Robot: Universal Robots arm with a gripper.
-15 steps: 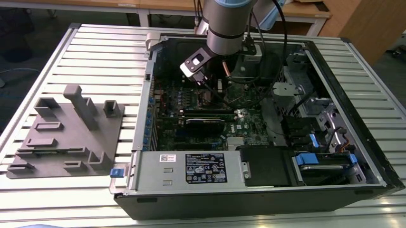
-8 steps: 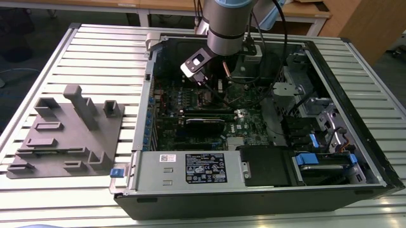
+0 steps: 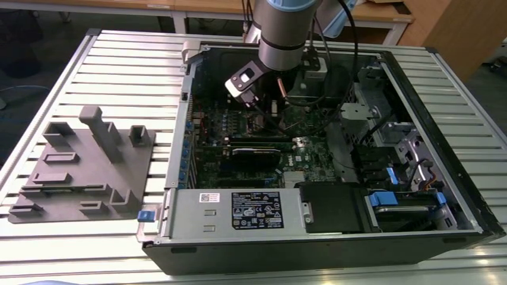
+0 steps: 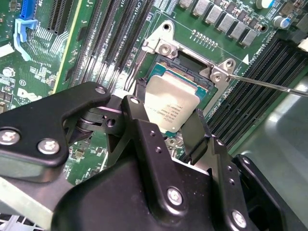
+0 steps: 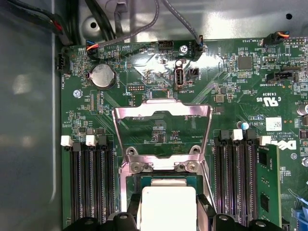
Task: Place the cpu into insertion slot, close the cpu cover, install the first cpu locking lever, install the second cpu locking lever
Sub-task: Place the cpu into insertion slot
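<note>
The black end effector (image 4: 167, 109) clenches the flat silvery square cpu (image 4: 169, 98) at the small metal-rimmed insertion slot (image 4: 191, 66); the thin silvery frame cpu cover (image 5: 162, 109) is not yet shut.

In the exterior view the ribbed pale metal worktop (image 3: 103, 65) was lit brightly and evenly from overhead, while the open black computer case (image 3: 317, 255) was shaded inside. In the first wrist view glare was thrown off the green motherboard (image 5: 144, 65), and the square silvery-tan cpu (image 5: 168, 211) was washed nearly white.
</note>
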